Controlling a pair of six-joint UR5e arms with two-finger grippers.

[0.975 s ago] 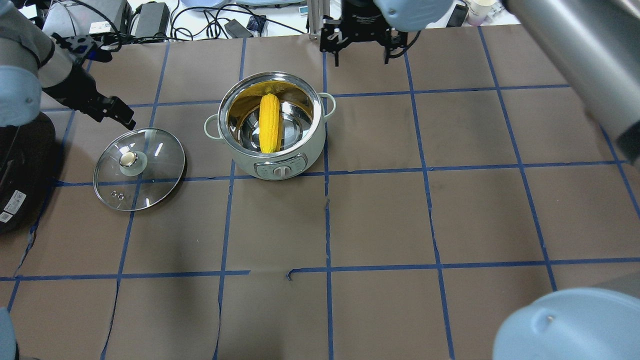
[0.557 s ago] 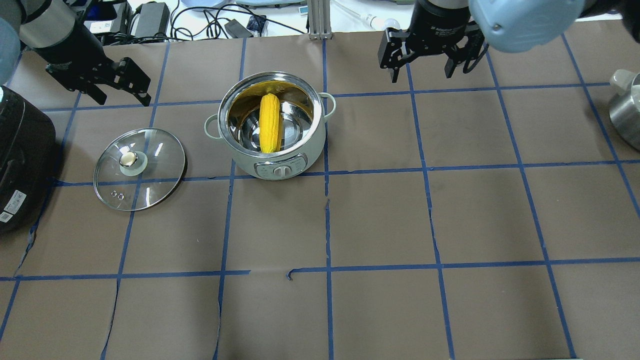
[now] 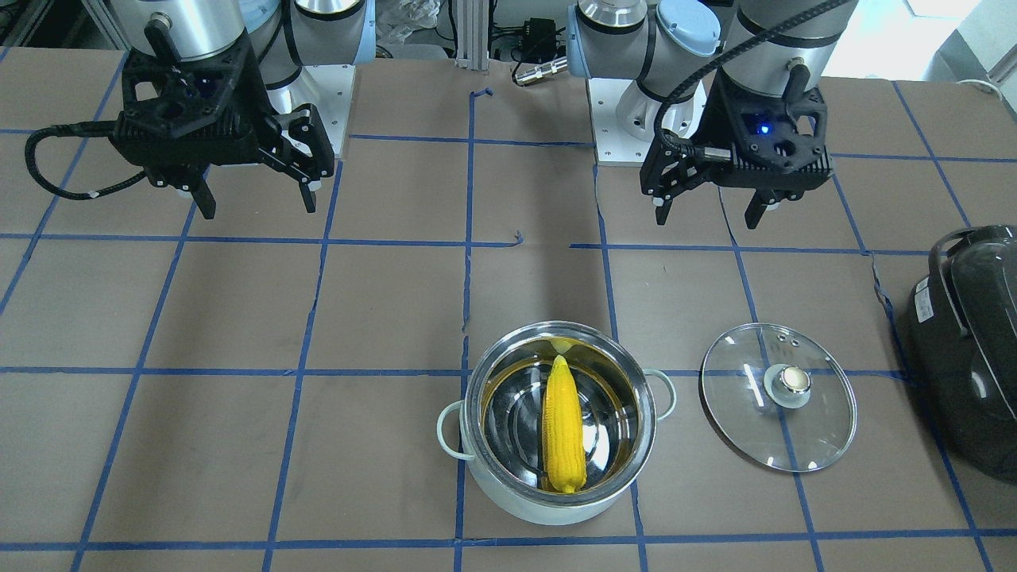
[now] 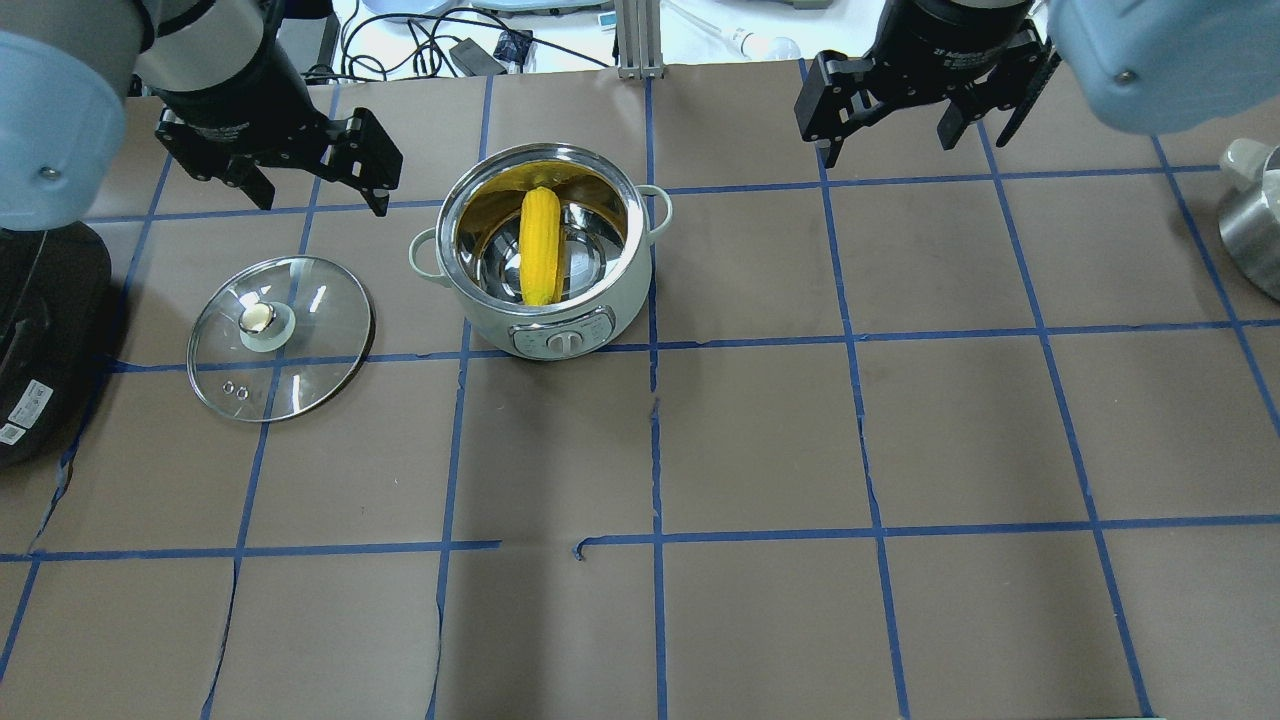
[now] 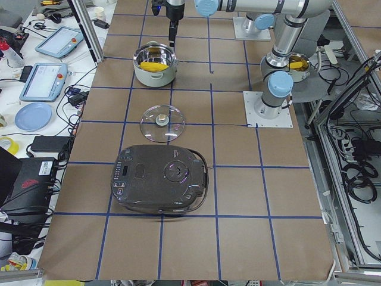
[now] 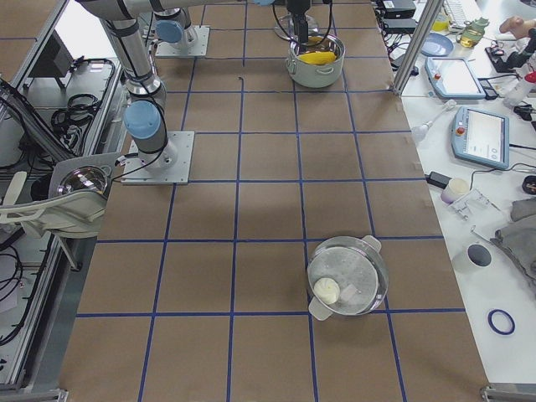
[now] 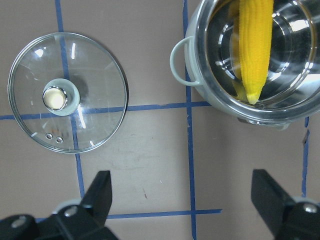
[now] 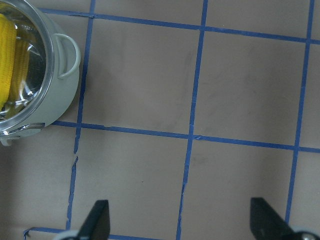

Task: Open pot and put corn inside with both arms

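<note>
Brown paper (image 4: 760,440) over the whole table top, divided in squares by blue tape (image 4: 1040,330), with small tears along some seams. Pale mint pot (image 4: 625,305) uncovered, standing on the paper below left gripper (image 4: 320,195) and off to one side, well apart from it. Yellow corn cob (image 4: 540,245) inside the pot, lying lengthwise in the shiny steel interior. Glass lid (image 4: 300,350) flat on the paper with knob (image 4: 257,320) up, near the pot but not touching, also below left gripper, on its other side. Left gripper held high, fingers spread wide, nothing between them. Right gripper (image 4: 900,140) the same: spread wide, empty, over bare paper, with the pot away to its side, toward the left arm. Dark rice cooker (image 4: 40,340) outward of left gripper, past the lid. Open steel pot (image 6: 347,276) far outward of right gripper. Beyond the table edge, white bench (image 6: 502,218) with cables (image 4: 400,40) and tablets (image 5: 44,80).
</note>
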